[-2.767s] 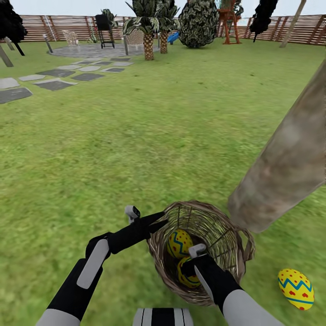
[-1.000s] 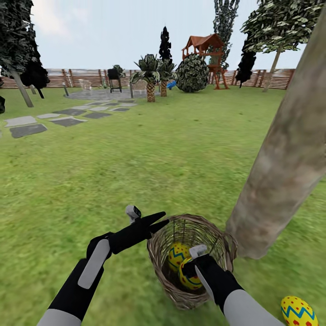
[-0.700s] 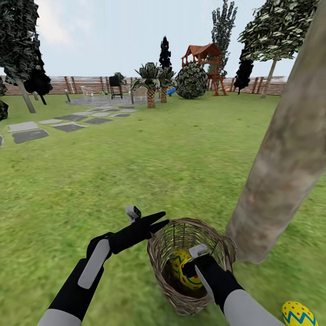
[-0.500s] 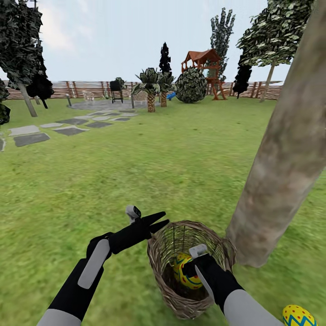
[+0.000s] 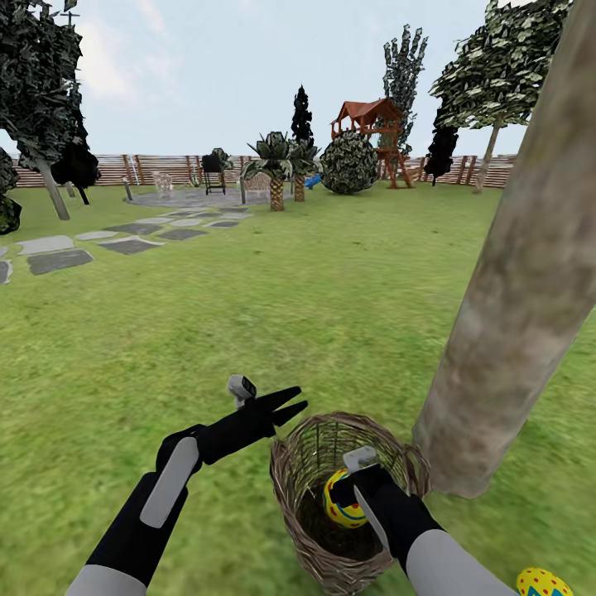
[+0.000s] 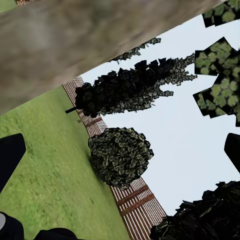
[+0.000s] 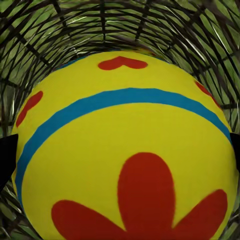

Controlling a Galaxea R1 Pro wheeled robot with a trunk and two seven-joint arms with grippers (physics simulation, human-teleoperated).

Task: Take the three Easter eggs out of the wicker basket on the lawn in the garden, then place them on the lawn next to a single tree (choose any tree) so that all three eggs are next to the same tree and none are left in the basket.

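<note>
The wicker basket (image 5: 291,484) stands on the lawn (image 5: 248,314) at the foot of the thick pale tree (image 5: 513,331). My right gripper (image 5: 352,490) reaches into the basket and is shut on a yellow Easter egg (image 5: 339,507) with a blue band, a red heart and a red flower (image 7: 125,130). Its dark fingertips (image 7: 5,155) sit at the egg's two sides. A second egg (image 5: 546,583) lies on the grass right of the trunk. The third egg is hidden. My left gripper (image 5: 300,398) hangs open just left of the basket's rim, holding nothing.
Grey stepping stones (image 5: 58,261) lead to a paved circle at the far left. Short palms (image 5: 276,170), a round bush (image 5: 348,164), a wooden play tower (image 5: 364,124) and a slatted fence (image 5: 108,170) line the back. Open grass lies ahead and to the left.
The whole view has tilted upward, showing more sky. The basket has sunk relative to my right gripper, and the held egg sits higher in it. The other egg inside has gone from sight.
</note>
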